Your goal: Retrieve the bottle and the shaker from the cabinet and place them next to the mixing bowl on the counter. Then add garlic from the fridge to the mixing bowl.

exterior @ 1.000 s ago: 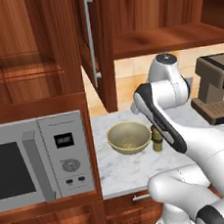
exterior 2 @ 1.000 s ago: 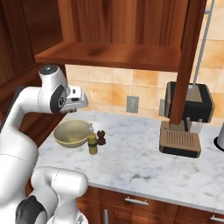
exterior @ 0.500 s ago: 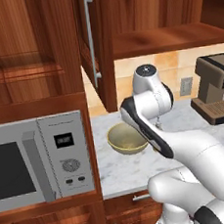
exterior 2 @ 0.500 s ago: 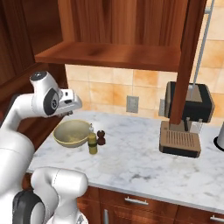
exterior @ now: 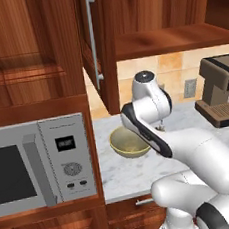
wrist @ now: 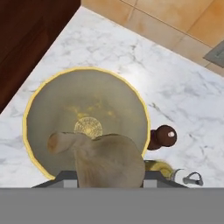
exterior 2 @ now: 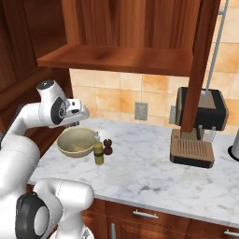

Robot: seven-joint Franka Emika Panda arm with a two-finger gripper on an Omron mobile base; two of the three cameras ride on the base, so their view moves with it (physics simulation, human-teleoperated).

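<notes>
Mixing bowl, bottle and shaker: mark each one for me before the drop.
mixing bowl [exterior 2: 74, 142]: right base view, inside wall.
bottle [exterior 2: 98, 152]: right base view, middle of the body.
shaker [exterior 2: 108, 147]: right base view, dark body.

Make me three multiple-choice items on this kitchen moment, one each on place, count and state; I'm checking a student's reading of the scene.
1. Where do the bottle and shaker stand?
A. In the cabinet
B. On the counter beside the mixing bowl
C. On the coffee machine

2. How many things stand right beside the mixing bowl?
A. One
B. Two
C. Four

3. What is the claw doing?
A. Holding garlic above the bowl
B. Hanging open with nothing in it
C. Gripping the bottle

Answers:
1 B, both stand on the marble by the bowl's rim.
2 B, bottle and shaker.
3 A, the hand view shows the garlic bulb in the claw over the bowl.
</notes>
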